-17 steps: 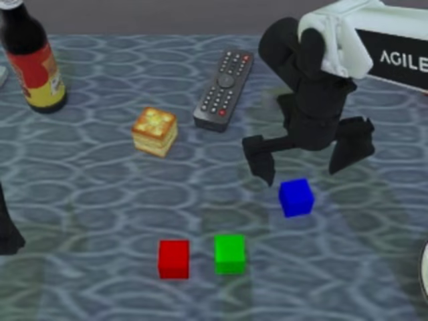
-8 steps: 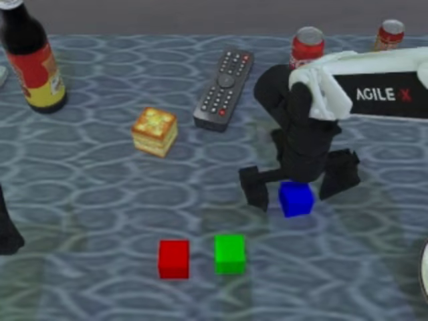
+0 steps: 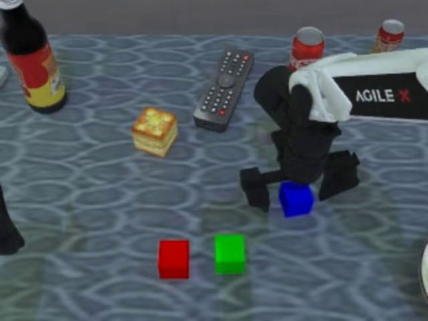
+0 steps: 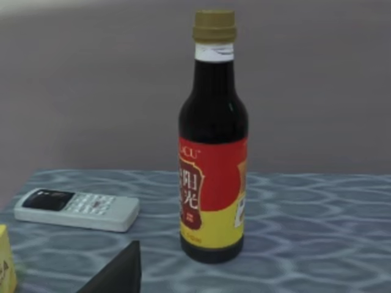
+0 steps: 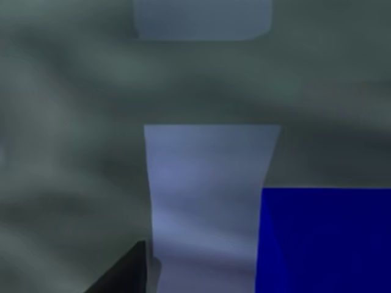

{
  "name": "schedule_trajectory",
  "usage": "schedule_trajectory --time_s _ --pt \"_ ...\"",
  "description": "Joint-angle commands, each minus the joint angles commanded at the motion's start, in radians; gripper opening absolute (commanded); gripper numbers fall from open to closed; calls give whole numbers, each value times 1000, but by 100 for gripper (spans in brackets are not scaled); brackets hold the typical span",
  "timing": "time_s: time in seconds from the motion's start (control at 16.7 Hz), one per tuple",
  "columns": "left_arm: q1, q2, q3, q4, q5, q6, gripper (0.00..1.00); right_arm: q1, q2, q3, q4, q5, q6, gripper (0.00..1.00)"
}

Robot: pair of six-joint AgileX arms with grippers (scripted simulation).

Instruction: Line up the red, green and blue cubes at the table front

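Two of the three cubes, the red cube (image 3: 174, 259) and green cube (image 3: 230, 253), already sit side by side near the table (image 3: 100, 200) front. Over the last second my right gripper (image 3: 299, 186) has dropped from above to straddle the blue cube (image 3: 295, 198), which lies right of and behind the green one; its fingers are spread wide and nothing is grasped yet, so closing looks next. Left arm (image 3: 8, 231) is parked at the left edge. No container holding anything is visible.
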Motion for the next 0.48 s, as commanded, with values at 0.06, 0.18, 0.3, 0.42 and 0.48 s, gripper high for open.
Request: schedule_trajectory --time_s 0.06,0.18,0.3,0.42,0.48 --pt "0 0 0 0 0 0 100 0 0 0 0 0 0 70" --pt "0 0 0 0 0 0 100 0 0 0 0 0 0 55" --pt "0 0 0 0 0 0 100 0 0 0 0 0 0 40" --pt "0 0 0 0 0 0 100 0 0 0 0 0 0 25" --pt "0 0 0 0 0 0 100 0 0 0 0 0 0 17"
